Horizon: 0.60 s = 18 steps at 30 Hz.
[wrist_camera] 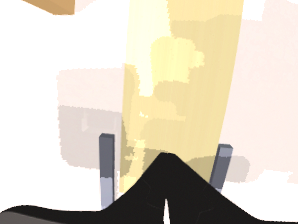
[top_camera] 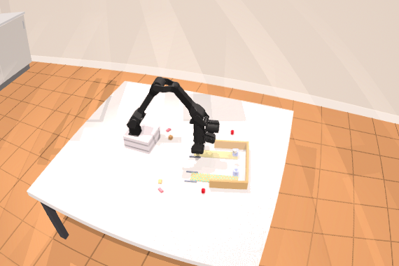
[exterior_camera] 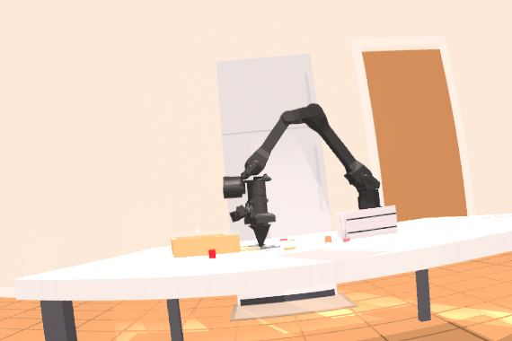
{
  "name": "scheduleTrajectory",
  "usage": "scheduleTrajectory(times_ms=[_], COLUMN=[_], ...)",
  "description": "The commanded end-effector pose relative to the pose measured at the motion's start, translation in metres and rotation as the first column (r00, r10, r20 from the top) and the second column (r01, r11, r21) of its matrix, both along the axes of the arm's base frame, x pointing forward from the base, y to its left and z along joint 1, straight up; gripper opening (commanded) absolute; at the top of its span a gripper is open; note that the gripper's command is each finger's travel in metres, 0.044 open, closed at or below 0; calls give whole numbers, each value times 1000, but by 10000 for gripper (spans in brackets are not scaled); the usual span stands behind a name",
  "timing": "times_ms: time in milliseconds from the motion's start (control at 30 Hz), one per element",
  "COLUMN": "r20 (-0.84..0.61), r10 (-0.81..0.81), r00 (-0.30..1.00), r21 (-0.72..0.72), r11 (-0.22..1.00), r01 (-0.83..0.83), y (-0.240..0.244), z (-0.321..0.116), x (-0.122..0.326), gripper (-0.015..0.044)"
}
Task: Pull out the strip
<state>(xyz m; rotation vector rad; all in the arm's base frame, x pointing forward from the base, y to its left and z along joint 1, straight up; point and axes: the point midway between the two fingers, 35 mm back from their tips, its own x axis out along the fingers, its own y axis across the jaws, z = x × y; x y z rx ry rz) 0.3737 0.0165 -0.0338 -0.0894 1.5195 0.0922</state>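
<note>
"Pointing straight down, the gripper [top_camera: 197, 151] [exterior_camera: 261, 244] [wrist_camera: 165, 159] is over the near end of the plain yellow strip [top_camera: 218, 155] [wrist_camera: 185, 90], at the open side of the three-walled wooden tray [top_camera: 229, 185] [exterior_camera: 206, 245]. What are its fingers doing?"

"They're closed together, tips meeting, with nothing between them. In the wrist view they overlap the strip, with a grey bar standing out on either side of them."

"Any writing to read on the cubes?"

"None I can make out. Two pale bluish-white cubes sit inside the tray, toward its closed end: one [top_camera: 235, 152] at the far end of the yellow strip, the other [top_camera: 236, 172] by the end of the patterned strip [top_camera: 199, 177]. Their faces are too small to tell which is the labelled cube."

"And the strips?"

"Both run from inside the tray out past its open side. The patterned one is speckled green and orange, and lies along the tray's wall nearest the top camera."

"What's around the tray?"

"One red block [top_camera: 203, 190] [exterior_camera: 212, 253] lies just outside that same wall, another [top_camera: 232, 132] beyond the opposite wall. Off the tray's open side, toward the arm's striped pedestal [top_camera: 154, 143] [exterior_camera: 391, 222], are a small brown piece [top_camera: 170, 137] [exterior_camera: 328, 239], a yellow piece [top_camera: 160, 181] and two pinkish-red ones."
</note>
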Motion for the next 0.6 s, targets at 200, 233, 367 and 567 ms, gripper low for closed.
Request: scheduleTrajectory(times_ms=[200, 233, 367, 567], r20=[-14, -14, -15, -15], r10=[4, 4, 4, 4], r00=[1000, 1000, 1000, 1000], r21=[-5, -5, -5, -5], r11=[1000, 1000, 1000, 1000], r01=[-4, -4, -4, -4], y=[-2, -3, -3, -5], z=[-4, -4, -4, -5], x=[-18, -20, -26, -35], gripper=[0, 0, 0, 0])
